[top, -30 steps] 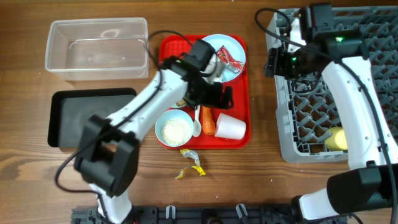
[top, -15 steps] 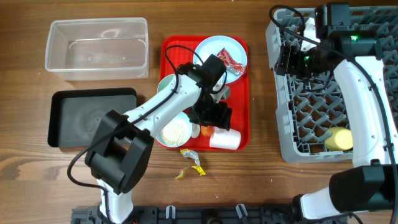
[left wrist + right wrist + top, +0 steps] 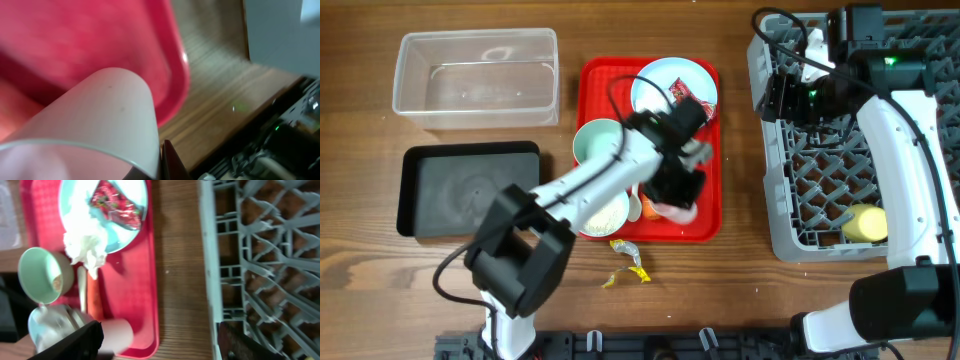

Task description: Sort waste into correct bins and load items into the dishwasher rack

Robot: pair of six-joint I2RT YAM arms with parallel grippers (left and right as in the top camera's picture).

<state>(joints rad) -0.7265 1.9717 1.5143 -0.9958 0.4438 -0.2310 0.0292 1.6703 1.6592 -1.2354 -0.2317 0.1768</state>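
Observation:
On the red tray (image 3: 710,215) the pink cup (image 3: 672,211) lies on its side, and my left gripper (image 3: 684,186) is shut on its rim. In the left wrist view the cup's wall (image 3: 100,115) fills the lower left of the frame, with one dark finger (image 3: 170,162) pressed against it. Also on the tray are the blue plate (image 3: 658,80) carrying a red wrapper (image 3: 692,101), a bowl (image 3: 597,140) holding a brown lump, a bowl of rice (image 3: 604,213) and the carrot (image 3: 633,208). My right gripper (image 3: 782,96) hangs open over the left edge of the dishwasher rack (image 3: 880,150). A yellow cup (image 3: 862,222) rests in the rack.
The clear tub (image 3: 475,75) and the black bin (image 3: 470,190) stand left of the tray. A yellow wrapper (image 3: 626,262) lies on the wood in front of the tray. The right wrist view shows tissue (image 3: 85,245), the spoon (image 3: 81,290) and a brown lump (image 3: 57,283) in the bowl.
My left gripper has moved toward the front of the tray and closed on the pink cup's rim. The right arm shifted slightly right early on, then stayed still.

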